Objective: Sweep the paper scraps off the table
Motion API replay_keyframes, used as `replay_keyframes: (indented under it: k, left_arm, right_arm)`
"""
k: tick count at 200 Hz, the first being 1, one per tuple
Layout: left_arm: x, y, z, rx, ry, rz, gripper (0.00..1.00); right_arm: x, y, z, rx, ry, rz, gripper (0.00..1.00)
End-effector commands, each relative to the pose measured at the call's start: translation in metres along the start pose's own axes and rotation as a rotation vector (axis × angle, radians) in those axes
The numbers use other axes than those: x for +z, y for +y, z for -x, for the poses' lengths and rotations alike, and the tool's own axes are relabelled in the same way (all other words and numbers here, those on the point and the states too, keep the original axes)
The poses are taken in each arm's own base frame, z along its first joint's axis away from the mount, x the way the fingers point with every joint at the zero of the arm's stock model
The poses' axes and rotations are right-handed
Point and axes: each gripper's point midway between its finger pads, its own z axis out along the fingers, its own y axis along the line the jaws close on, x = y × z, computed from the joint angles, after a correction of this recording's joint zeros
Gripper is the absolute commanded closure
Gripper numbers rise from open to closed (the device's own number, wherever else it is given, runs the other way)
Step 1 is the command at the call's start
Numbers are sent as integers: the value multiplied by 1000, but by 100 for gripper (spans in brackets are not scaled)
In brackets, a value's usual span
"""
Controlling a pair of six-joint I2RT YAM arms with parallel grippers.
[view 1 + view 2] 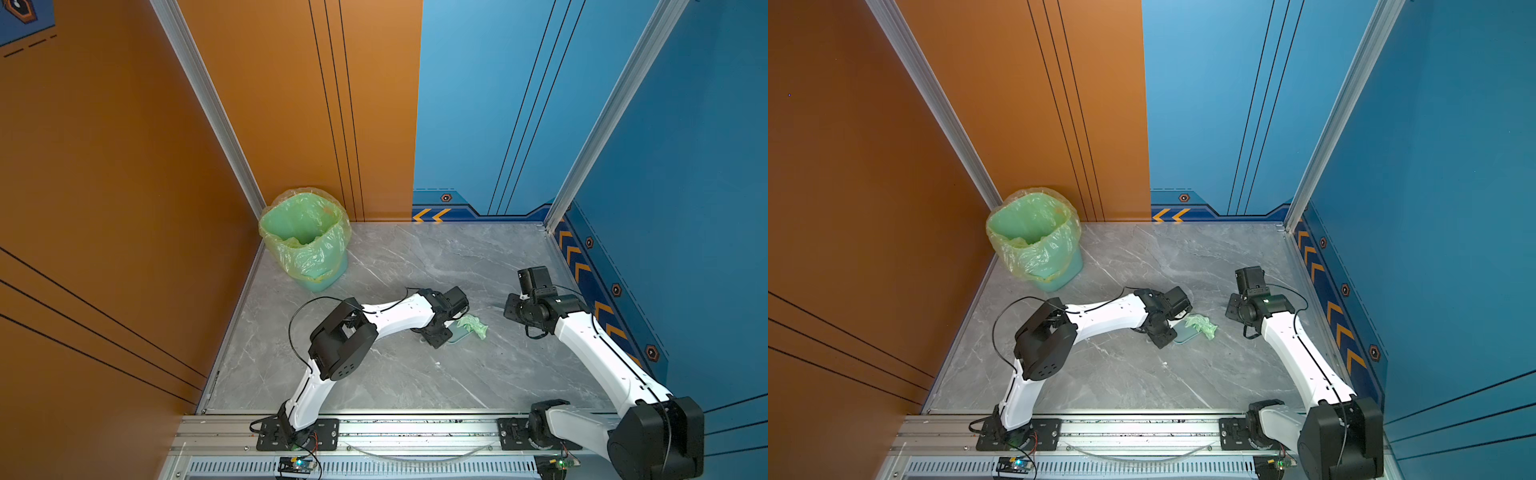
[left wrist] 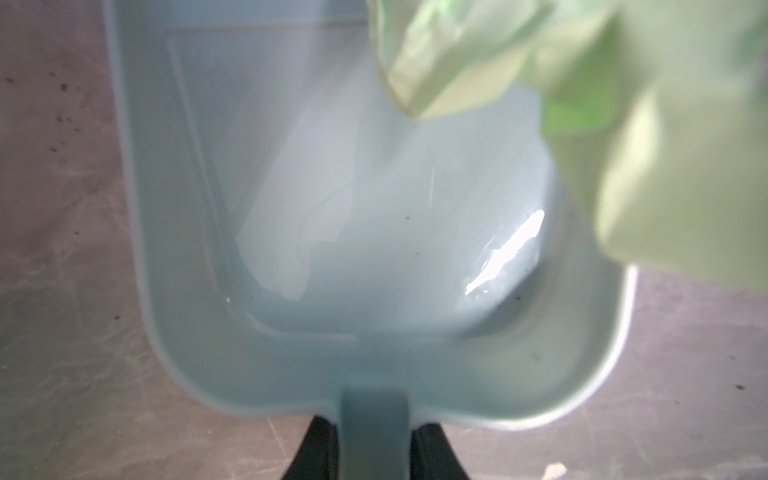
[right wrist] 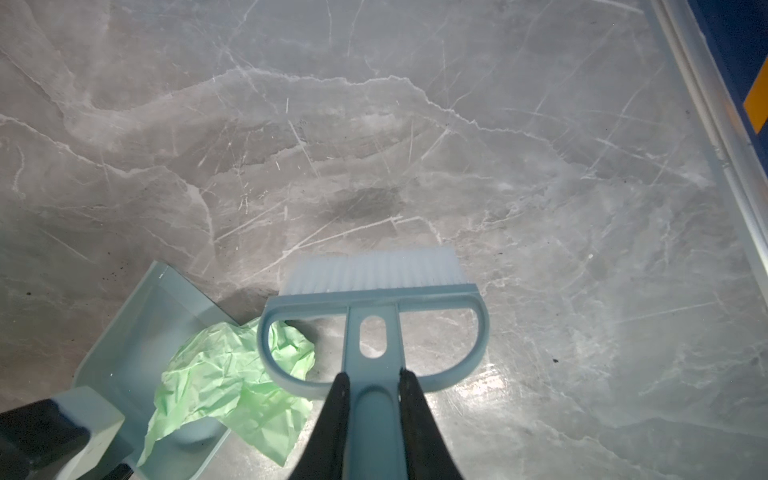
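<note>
The dustpan [image 2: 291, 208] is clenched at its handle by the left gripper [image 2: 374, 432]. A pale green paper scrap [image 3: 224, 374] is draped over the dustpan's mouth, partly onto the table [image 3: 540, 166]. Beside the dustpan a brush [image 3: 374, 291] is grasped by the right gripper [image 3: 374, 382], bristles seemingly clear of the scrap.

Surface notes: table [image 3: 540, 166] is a smooth, semi-gloss marble-pattern slab with fine scratches and dark specks. The dustpan [image 2: 374, 249] is smooth, glossy blue-grey plastic with a bright highlight. The paper scrap [image 3: 216, 374] is matt and heavily creased. The brush [image 3: 374, 299] has a satin plastic frame and white bristles. The bin bag [image 1: 303, 241] is thin, wrinkled, translucent film. The rail [image 1: 415, 428] is bare ribbed metal.
</note>
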Motion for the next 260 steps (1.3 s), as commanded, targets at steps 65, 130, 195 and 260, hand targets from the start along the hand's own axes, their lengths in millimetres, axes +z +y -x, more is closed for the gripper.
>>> replay_keyframes:
  k: [65,130,195,260]
  left_arm:
    - [6,-6,-13,9,56,3,100]
    - [6,-7,-13,9,56,3,100]
    - [4,-8,-11,5,48,-8,100]
    - [-9,0,0,-52,-37,-24,100]
  right_arm:
    - [19,26,-41,-135,180,31,100]
    - [22,61,-47,-186,198,123,100]
    - [13,72,-41,-208,152,168,100]
    - [-6,39,-3,-15,43,224,100]
